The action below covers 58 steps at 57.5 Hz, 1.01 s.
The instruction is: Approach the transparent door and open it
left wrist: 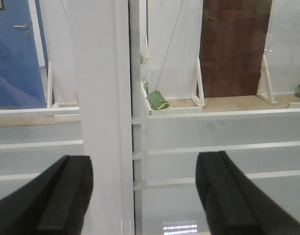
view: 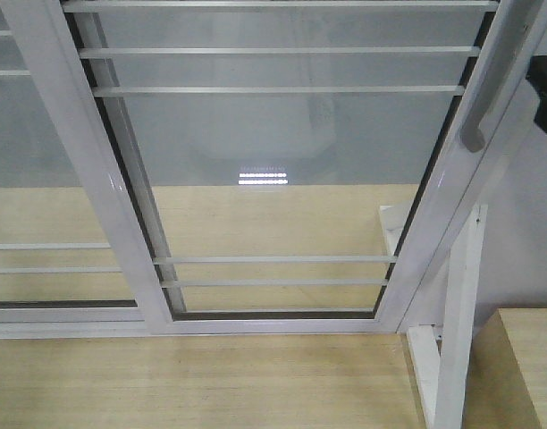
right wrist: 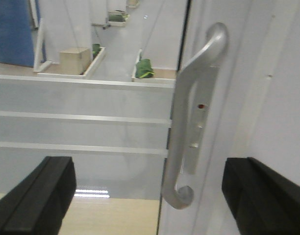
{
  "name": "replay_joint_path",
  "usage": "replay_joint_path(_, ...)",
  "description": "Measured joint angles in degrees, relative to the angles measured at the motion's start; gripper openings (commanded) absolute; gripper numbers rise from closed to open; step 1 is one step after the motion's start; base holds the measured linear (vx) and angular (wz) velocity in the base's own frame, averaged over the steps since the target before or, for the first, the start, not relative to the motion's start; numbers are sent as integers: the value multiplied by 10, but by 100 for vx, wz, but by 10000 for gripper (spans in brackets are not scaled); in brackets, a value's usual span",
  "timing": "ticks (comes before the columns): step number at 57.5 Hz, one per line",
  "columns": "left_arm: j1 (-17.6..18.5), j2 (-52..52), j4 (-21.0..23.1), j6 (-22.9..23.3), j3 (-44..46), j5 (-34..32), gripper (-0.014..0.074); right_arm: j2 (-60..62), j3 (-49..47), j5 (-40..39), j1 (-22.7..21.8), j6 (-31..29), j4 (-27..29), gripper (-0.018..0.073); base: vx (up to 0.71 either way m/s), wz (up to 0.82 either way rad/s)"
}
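Observation:
The transparent door (view: 282, 161) fills the front view: clear glass in a white frame with thin white bars across it. Its grey hook-ended handle (view: 483, 98) is on the right stile. In the right wrist view the handle (right wrist: 191, 112) stands close ahead, its hooked lower end between my fingers without touching them. My right gripper (right wrist: 150, 196) is open and empty. A black part of my right arm (view: 545, 92) shows just right of the handle. My left gripper (left wrist: 145, 196) is open and empty, facing the door's white left stile (left wrist: 103, 122).
A second white-framed glass panel without a handle (view: 41, 179) overlaps at the left. A white stand frame (view: 457, 331) and a wooden box (view: 524, 366) are at the lower right. Beyond the glass are green bags (left wrist: 158, 100), a brown door (left wrist: 233, 44) and a blue door (left wrist: 15, 54).

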State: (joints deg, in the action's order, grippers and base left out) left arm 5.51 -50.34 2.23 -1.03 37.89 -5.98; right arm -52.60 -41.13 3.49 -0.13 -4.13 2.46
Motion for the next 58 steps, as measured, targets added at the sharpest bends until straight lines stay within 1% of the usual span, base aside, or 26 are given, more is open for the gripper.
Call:
replay_joint_path(5,0,0,0,0,0,12,567,-2,0,9,-19,0,4,588,0,0)
replay_joint_path(12,0,0,0,0,0,17,567,-24,0,-3,-21,0,5,568,0,0)
replay_joint_path(22,0,0,0,0,0,18,567,-106,-24,-30,-23,0,6,568,0,0)
replay_joint_path(35,0,0,0,0,0,29,567,-240,-115,-63,-23,-1,6,568,0,0)
replay_joint_path(45,0,0,0,0,0,36,567,-337,-189,-69,-23,-1,6,568,0,0)
replay_joint_path(52,0,0,0,0,0,39,567,-390,-228,-79,-23,-1,6,566,0,0)
replay_joint_path(58,0,0,0,0,0,39,567,-429,-257,-92,-23,-1,6,546,0,0)
